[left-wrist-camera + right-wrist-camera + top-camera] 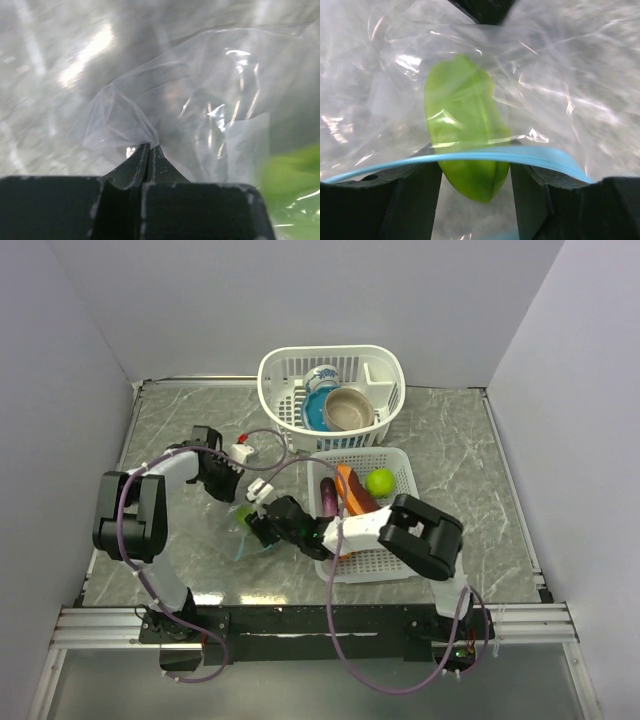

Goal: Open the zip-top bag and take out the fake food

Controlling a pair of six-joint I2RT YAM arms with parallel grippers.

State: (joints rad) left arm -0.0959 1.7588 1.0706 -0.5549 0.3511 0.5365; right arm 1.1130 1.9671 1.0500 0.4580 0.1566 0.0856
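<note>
The clear zip-top bag [243, 537] lies on the table left of the white tray, its teal-blue zip strip [470, 156] crossing my right fingers. My left gripper [149, 148] is shut on a pinch of the bag's clear plastic; in the top view the left gripper [226, 483] is at the bag's far side. My right gripper [475, 160] reaches into the bag's mouth, its jaws closed against both sides of a green fake food piece [462, 125], which also shows in the top view [243, 510]. A green round fruit [380, 481], a purple aubergine [327, 495] and a reddish-orange piece [352, 490] lie in the tray.
The white mesh tray [385, 560] sits right of the bag under my right arm. A white basket [280, 375] at the back holds a blue bowl [318, 405] and a tan bowl [348, 408]. A small white camera sits on my left gripper.
</note>
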